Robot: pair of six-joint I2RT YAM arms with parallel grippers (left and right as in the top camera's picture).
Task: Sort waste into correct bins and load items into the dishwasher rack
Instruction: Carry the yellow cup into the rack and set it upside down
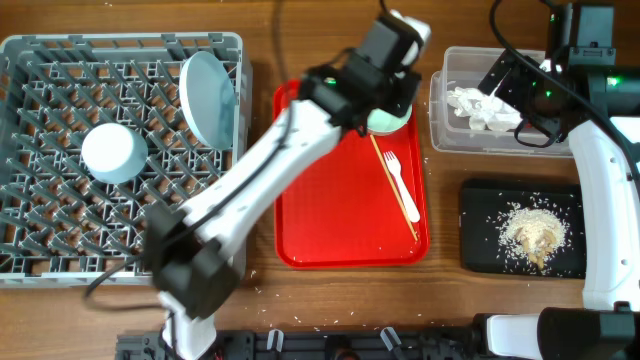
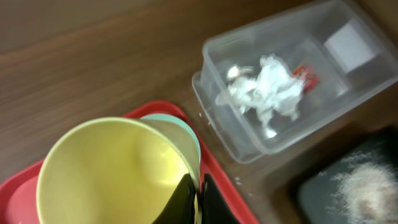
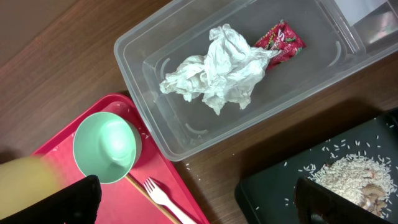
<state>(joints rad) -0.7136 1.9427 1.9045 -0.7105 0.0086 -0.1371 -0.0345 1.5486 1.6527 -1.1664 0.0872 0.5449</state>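
Left gripper (image 2: pixel 196 202) has its fingers pinched tight on the rim of the yellow cup (image 2: pixel 112 168), over the far corner of the red tray (image 1: pixel 340 220), right by the green bowl (image 3: pixel 106 146); right gripper (image 3: pixel 196 196) hangs spread wide over the clear tub (image 3: pixel 311 81), tissue (image 3: pixel 217 71) and red wrapper (image 3: pixel 280 38) inside; rice (image 1: pixel 535 232) on the black tray (image 1: pixel 480 250); fork (image 1: pixel 397 172) and chopsticks (image 1: pixel 400 200) lie on the red tray; plate (image 1: pixel 208 98) and white bowl (image 1: pixel 113 152) sit in the rack (image 1: pixel 60 230).
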